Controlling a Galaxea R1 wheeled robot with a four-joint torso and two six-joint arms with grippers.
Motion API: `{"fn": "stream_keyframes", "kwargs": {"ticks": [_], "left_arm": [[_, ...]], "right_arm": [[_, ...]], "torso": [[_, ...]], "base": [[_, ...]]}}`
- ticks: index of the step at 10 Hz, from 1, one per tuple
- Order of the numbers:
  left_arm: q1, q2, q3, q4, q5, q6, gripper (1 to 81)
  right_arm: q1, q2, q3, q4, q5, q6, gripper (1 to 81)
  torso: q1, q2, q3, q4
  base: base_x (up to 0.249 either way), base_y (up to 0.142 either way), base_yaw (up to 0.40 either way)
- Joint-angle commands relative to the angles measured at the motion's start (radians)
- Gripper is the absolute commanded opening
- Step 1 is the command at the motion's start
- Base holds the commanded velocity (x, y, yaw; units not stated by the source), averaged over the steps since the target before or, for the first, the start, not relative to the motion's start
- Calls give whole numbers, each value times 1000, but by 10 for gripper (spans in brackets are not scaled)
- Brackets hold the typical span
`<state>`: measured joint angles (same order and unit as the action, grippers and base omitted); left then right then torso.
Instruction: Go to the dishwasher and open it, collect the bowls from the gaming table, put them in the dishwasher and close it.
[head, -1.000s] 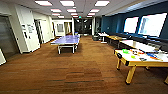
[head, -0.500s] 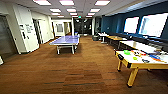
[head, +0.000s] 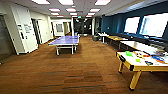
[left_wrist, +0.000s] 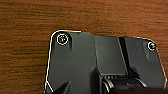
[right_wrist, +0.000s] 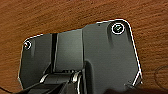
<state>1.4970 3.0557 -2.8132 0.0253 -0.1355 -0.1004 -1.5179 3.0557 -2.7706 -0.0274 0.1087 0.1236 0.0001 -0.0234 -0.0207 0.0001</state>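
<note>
Brown carpet (head: 75, 72) runs the length of the hall I'm looking down. Both arms hang with their wrists facing straight down at it; carpet sits directly beneath each wrist plate. I can't tell whether the left or the right gripper is spread or pressed together.

Blue ping-pong table (head: 65, 41) stands ahead, well apart from the arms.

The gaming table (head: 140, 65), white top with yellow edge and legs, lies ahead on the right-arm side. On it, the larger lime-green bowl (head: 128, 53) and the smaller bowl (head: 137, 60) sit apart from each other, among other small coloured items I can't identify.
</note>
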Motion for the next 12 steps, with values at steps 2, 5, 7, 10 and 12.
{"fn": "stream_keyframes", "kwargs": {"ticks": [2, 5, 7, 10, 12], "left_arm": [[-54, -1, -3, -2, 40, 7, 811], [-53, 0, -3, -2, 40, 7, 811], [-54, 3, -3, -1, 40, 7, 811], [-54, 5, -3, -2, 40, 7, 811], [-53, 3, -3, -2, 40, 5, 811]], "right_arm": [[58, 1, 7, -6, -44, -1, 811], [60, 2, 7, -6, -46, -1, 811], [60, 2, 5, -6, -46, -1, 811], [63, 2, 5, -6, -46, -1, 811], [64, 2, 7, -6, -46, -1, 811]], "torso": [[0, 0, 0, 0], [0, 0, 0, 0], [0, 0, 0, 0], [0, 0, 0, 0], [0, 0, 0, 0]], "base": [[194, 0, 0], [194, 0, 0], [196, 0, 0], [212, 0, 0], [215, 0, 0]]}}
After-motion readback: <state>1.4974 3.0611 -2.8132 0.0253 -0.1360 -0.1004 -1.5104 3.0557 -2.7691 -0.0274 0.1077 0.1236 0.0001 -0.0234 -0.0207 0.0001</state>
